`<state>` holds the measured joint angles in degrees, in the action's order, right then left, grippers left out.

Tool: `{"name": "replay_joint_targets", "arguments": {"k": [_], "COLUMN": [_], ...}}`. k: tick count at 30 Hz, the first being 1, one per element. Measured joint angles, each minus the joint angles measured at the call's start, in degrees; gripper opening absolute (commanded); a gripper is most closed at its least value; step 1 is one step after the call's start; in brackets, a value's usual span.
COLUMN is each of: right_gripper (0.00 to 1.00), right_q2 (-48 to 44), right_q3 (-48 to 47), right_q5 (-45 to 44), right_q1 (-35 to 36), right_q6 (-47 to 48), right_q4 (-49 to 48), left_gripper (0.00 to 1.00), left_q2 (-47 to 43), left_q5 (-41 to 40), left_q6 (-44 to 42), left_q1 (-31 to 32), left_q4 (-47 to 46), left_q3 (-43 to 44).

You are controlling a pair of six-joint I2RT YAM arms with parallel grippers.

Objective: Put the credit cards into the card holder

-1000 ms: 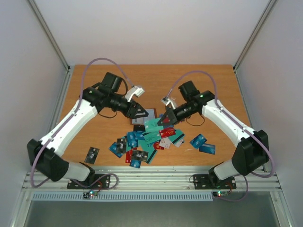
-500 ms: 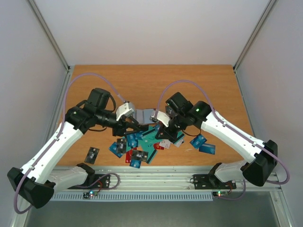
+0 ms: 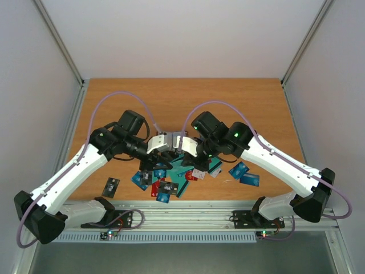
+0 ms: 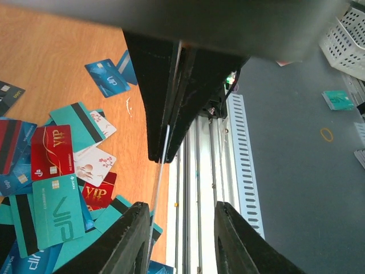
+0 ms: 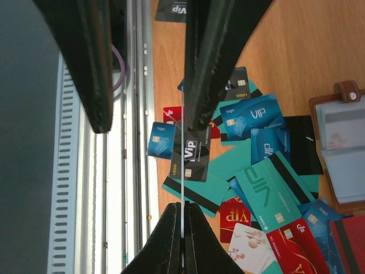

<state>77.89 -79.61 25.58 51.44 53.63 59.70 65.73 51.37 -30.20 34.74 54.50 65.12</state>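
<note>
My right gripper (image 5: 181, 206) is shut on a thin credit card (image 5: 182, 171), seen edge-on. It holds the card in the air over the pile of credit cards (image 3: 179, 174). My left gripper (image 4: 182, 212) faces it with its jaws partly open. The card's free edge (image 4: 160, 171) lies against the left gripper's left finger (image 4: 128, 240). In the top view the two grippers, left (image 3: 167, 150) and right (image 3: 181, 147), meet tip to tip. The brown card holder (image 5: 342, 148) lies open beside the pile, with clear pockets showing. In the top view the grippers hide part of it.
Teal, blue, red and black cards are spread on the wooden table (image 3: 239, 108). A black card (image 3: 111, 186) lies apart at the left, and two blue cards (image 3: 244, 174) at the right. A metal rail (image 3: 188, 212) runs along the near edge. A white basket (image 4: 348, 34) stands off the table.
Both arms have swung inward and toward the near edge, so the grippers went from apart to meeting over the card pile. The card holder is still partly visible.
</note>
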Motion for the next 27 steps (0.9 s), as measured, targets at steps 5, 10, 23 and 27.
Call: {"name": "replay_joint_targets", "arguments": {"k": [5, 10, 23, 27], "right_gripper": [0.01, 0.01, 0.01, 0.01], "right_q2": [0.26, 0.52, 0.72, 0.48], "right_q3": [-0.98, -1.90, -2.10, -2.10], "right_q5": [-1.42, -2.60, -4.17, -4.26], "right_q1": [1.33, 1.49, 2.05, 2.16], "right_q6": [1.27, 1.73, 2.23, 2.47], "right_q4": [1.25, 3.54, 5.31, 4.98], "left_gripper": [0.31, 0.28, 0.37, 0.36], "left_q2": [0.87, 1.14, -3.21, -5.01], "left_q5": [-0.55, -1.29, -3.91, -5.11], "left_q6": [-0.37, -0.52, 2.84, 4.09], "left_q1": [1.01, 1.60, 2.67, 2.91], "left_q4": [0.11, 0.33, -10.47, -13.86], "left_q3": [0.00, 0.00, -7.58, -10.03]}}
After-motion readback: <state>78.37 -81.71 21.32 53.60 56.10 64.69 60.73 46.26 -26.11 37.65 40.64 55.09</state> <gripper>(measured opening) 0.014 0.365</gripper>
